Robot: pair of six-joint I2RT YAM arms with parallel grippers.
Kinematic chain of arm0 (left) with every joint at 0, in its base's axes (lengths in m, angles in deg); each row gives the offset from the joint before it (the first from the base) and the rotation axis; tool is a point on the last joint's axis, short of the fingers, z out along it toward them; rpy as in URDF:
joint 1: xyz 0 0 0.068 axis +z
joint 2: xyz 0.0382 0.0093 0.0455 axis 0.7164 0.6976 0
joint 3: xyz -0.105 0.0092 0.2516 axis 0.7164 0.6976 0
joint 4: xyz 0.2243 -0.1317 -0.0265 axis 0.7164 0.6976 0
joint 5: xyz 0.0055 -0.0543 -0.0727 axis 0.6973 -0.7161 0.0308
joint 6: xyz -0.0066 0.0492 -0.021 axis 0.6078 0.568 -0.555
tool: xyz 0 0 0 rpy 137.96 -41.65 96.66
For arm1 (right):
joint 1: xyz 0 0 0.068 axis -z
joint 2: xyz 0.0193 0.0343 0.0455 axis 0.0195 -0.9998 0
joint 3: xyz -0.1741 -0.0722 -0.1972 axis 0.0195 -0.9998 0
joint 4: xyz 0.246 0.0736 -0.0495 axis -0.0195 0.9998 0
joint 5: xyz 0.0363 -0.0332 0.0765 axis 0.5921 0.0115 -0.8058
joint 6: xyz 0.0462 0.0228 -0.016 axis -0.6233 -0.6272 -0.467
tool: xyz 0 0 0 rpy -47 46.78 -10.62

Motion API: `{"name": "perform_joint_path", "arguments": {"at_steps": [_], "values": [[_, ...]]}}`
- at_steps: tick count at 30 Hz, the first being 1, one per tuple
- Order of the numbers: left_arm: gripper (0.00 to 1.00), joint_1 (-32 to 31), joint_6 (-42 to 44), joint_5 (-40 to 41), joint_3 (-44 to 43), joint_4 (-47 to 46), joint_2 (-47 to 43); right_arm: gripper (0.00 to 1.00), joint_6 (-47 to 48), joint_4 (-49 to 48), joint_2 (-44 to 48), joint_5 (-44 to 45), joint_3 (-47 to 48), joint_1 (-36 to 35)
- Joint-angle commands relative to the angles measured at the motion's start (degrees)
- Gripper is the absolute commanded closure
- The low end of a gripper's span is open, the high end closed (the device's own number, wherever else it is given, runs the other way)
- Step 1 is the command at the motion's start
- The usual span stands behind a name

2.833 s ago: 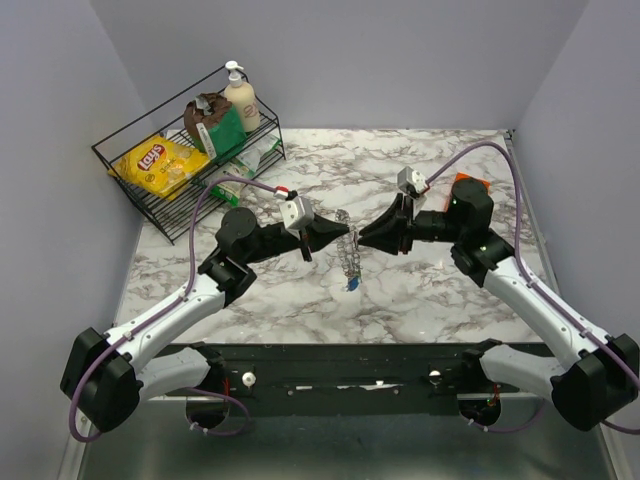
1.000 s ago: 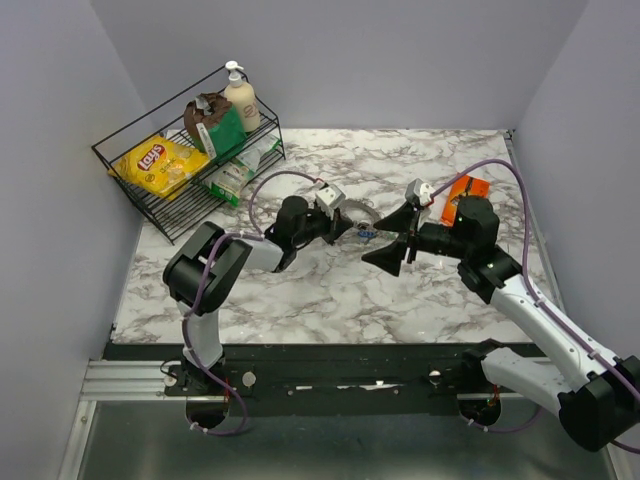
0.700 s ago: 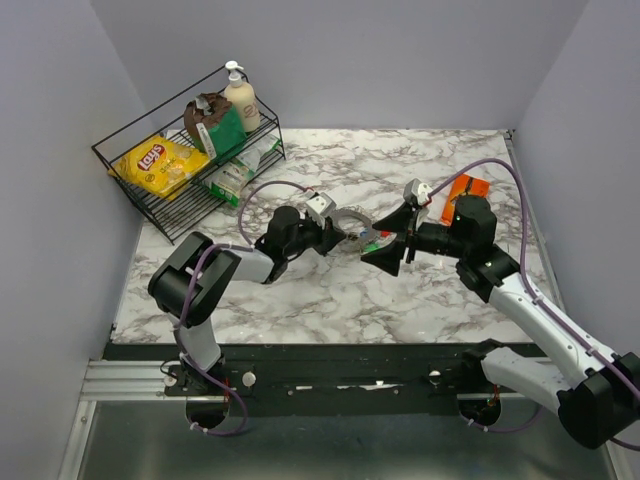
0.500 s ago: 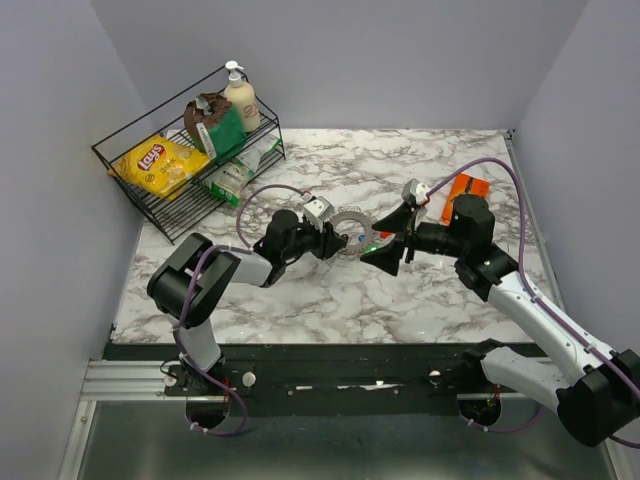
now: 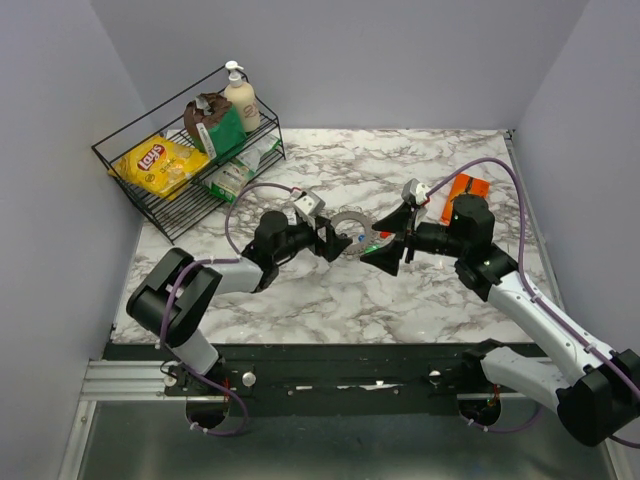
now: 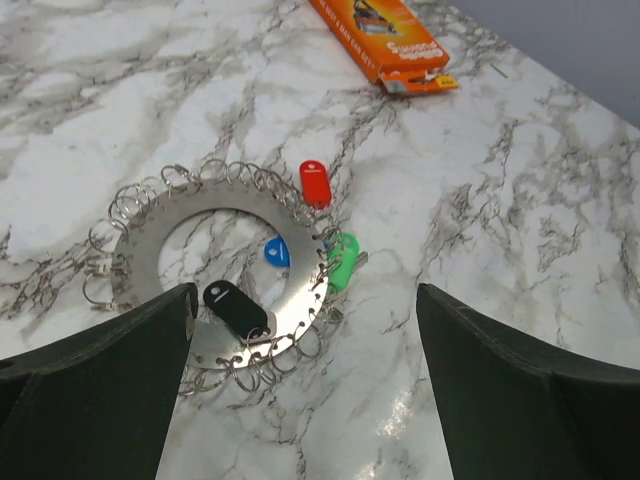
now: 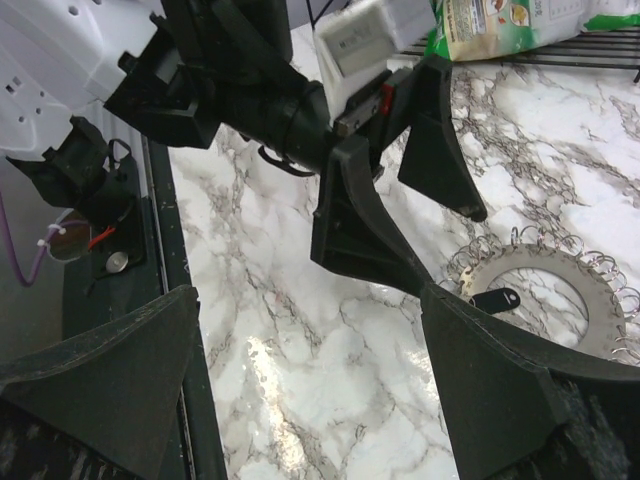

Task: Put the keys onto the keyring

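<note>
Fingers point(image 6: 90, 390) of left gripper point(image 6: 305, 290): spread wide, nothing held, framing the keyring point(image 6: 160, 250) in the left wrist view; contact with it not determinable.

Fingers point(image 7: 500, 400) of right gripper point(image 7: 308, 292): likewise wide, nothing held, pointed at the left gripper from the opposite side, tips near the keyring.

Marble worktop point(image 5: 330, 300): carrying all items listed below.

Black wire rack point(image 5: 150, 205): far left corner, well apart from both grippers; loaded with yellow Lay's bag point(image 5: 158, 165), pump bottle point(image 5: 240, 100) and further packets.

Orange box point(image 6: 380, 40): flat on worktop, beyond the keyring, apart from it.

Keyring: flat on worktop between the two grippers; grey disc, open centre, small wire loops around the rim.

Black key point(image 6: 236, 308): across the disc at its near inner edge.

Green key point(image 6: 343, 262): outside the rim, right side, touching the loops.

Red key point(image 6: 315, 184): outside the rim, far right side.

Blue key point(image 6: 278, 252): inside the open centre, against the inner edge.

Attachment of keys to loops: not determinable.
</note>
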Motion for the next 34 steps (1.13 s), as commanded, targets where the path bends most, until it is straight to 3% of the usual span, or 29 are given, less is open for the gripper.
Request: {"name": "perform_joint_path", "arguments": {"at_steps": [1, 5, 12, 22, 27, 30, 34], "values": [[0.01, 0.4, -1.6, 1.03, 0.39, -3.16, -4.08, 0.0, 0.9, 0.28, -0.67, 0.43, 1.42, -0.15], [0.01, 0.93, -3.1, 0.85, 0.22, -3.42, -5.58, 0.0, 0.9, 0.19, -1.11, 0.43, 1.6, -0.15], [0.01, 1.02, -3.63, 11.3, 2.41, -4.65, -8.47, 0.0, 0.47, 0.19, -1.28, 3.5, 1.69, -0.23], [0.01, 1.11, -3.1, 34.24, 3.03, 9.41, -16.65, 0.0, -3.84, 1.06, -0.32, 27.8, 2.04, -0.15], [0.01, 1.02, -6.17, 53.63, 2.42, 15.47, -20.6, 0.0, -5.86, 5.1, -0.49, 41.45, 5.55, -0.23], [0.01, 1.02, -6.44, 56.14, 2.32, 18.82, -22.36, 0.0, -6.39, 5.2, -0.41, 45.6, 6.17, -0.15], [0.01, 0.93, -4.24, 52.99, 5.31, 14.08, -24.65, 0.0, -7.44, 5.11, -1.55, 47.98, 6.61, -0.15]]}}
